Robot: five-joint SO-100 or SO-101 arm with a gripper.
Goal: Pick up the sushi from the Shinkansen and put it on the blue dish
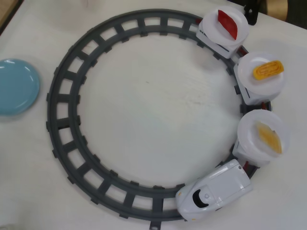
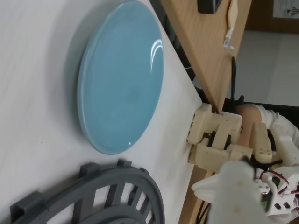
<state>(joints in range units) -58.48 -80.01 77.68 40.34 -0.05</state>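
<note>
The sushi (image 1: 268,70), a yellow-orange ridged block, lies on the middle white plate car (image 1: 249,76) at the right of the overhead view. The white Shinkansen (image 1: 214,191) stands on the grey ring track (image 1: 67,115) at the lower right, nose pointing down-left. The blue dish (image 1: 17,86) sits empty at the left edge, outside the track. The wrist view shows the dish (image 2: 121,74) close up, with a piece of track (image 2: 117,191) below it. A blurred white part (image 2: 238,186) at the lower right there seems to belong to my gripper; its jaws do not show. The arm is absent from the overhead view.
A red pointed piece (image 1: 228,24) lies on the rear plate car. A pale smooth orange piece (image 1: 268,137) lies on the car behind the train. In the wrist view a cream-coloured arm (image 2: 215,140) and a wooden board (image 2: 205,46) stand beyond the table edge.
</note>
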